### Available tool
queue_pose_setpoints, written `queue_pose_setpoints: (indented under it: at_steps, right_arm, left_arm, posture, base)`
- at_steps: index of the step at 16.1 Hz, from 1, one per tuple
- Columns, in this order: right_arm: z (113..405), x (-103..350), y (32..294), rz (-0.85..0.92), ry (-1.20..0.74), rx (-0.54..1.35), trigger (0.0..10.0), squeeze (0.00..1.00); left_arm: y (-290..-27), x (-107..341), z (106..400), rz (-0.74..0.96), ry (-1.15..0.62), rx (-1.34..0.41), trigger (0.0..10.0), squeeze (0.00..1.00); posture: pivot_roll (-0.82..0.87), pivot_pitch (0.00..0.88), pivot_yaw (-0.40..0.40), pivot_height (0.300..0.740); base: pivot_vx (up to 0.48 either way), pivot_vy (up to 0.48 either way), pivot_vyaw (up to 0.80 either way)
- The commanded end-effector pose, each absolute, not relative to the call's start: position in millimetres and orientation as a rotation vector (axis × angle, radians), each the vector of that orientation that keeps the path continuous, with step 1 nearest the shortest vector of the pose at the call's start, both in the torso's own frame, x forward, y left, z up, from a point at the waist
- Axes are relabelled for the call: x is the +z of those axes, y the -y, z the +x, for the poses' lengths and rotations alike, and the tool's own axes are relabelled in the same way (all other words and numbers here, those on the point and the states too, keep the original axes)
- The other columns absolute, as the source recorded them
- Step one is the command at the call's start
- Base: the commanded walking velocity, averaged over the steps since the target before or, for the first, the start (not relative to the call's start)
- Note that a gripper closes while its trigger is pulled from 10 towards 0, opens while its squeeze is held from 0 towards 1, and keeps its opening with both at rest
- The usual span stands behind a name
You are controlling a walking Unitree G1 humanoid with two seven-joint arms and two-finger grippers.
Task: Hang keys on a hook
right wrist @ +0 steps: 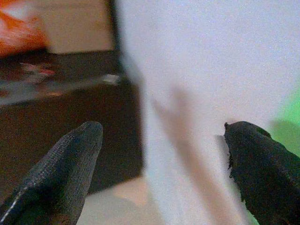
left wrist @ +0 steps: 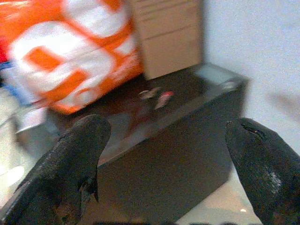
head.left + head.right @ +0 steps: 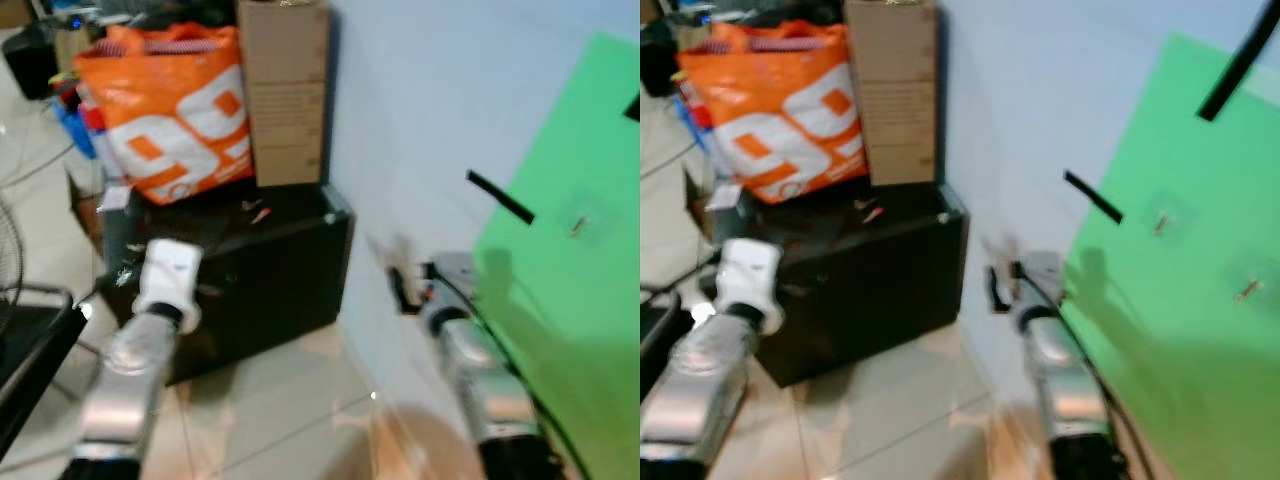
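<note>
Both arms raised toward a wall, blurred.

Left gripper [image 2: 164, 173] gapes empty before a dark cabinet [image 3: 270, 270]; right gripper [image 1: 159, 173] gapes empty at the wall. Keys: cannot tell. Small hooks [image 3: 1161, 222] sit on the green sheet [image 3: 1180, 330], right.

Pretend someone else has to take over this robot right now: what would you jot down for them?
Left gripper: open, holding nothing, raised toward the black cabinet.
Right gripper: open, holding nothing, facing the white wall beside the green board.
Job's things: small hooks seem to sit on the green board, though the picture is blurred. Small reddish items lie on the cabinet top; whether they are the keys I cannot tell.
Done: nothing hung yet.
Left: find and pick up the keys, then hang them on a hook.
</note>
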State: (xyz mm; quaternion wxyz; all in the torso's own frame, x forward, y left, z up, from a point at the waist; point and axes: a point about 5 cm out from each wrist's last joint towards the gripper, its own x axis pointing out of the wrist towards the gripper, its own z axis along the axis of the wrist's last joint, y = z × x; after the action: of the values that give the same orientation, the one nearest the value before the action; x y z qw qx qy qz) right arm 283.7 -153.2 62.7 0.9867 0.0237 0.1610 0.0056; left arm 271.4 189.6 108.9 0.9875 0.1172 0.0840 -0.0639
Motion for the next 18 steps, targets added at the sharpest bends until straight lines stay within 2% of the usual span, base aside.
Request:
queue_pose_setpoints:
  at_steps: [1,3,6,8,18]
  right_arm:
    - [291.2,72.6,146.0,0.052,-0.279,0.022,10.0,1.00]
    - [293.5,74.5,143.3,0.040,-0.258,0.068,10.0,1.00]
    - [292.3,73.6,140.5,0.004,-0.261,0.067,10.0,1.00]
    - [292.4,70.2,146.7,0.009,-0.276,0.011,10.0,1.00]
    - [292.1,65.3,141.9,-0.063,-0.282,0.076,10.0,1.00]
  left_arm:
    - [-199.3,112.9,271.6,0.254,-0.158,-0.095,10.0,0.58]
    - [-201.0,114.1,271.3,0.254,-0.153,-0.088,10.0,0.59]
    - [-201.2,114.0,272.6,0.256,-0.156,-0.093,10.0,0.59]
    - [-201.0,116.1,273.8,0.256,-0.148,-0.089,10.0,0.59]
    - [-197.3,109.8,269.0,0.252,-0.173,-0.106,10.0,0.59]
  posture:
    - [0.11,0.000,-0.033,0.740]
    - [0.12,0.000,-0.036,0.740]
    - [0.11,0.000,-0.028,0.740]
    - [0.12,0.000,-0.041,0.740]
    - [0.12,0.000,-0.045,0.740]
  base:
    - [0.371,0.000,0.00]
    - [0.390,0.000,0.00]
    - [0.414,0.000,0.79]
    - [0.416,0.000,0.00]
    - [0.412,0.000,0.00]
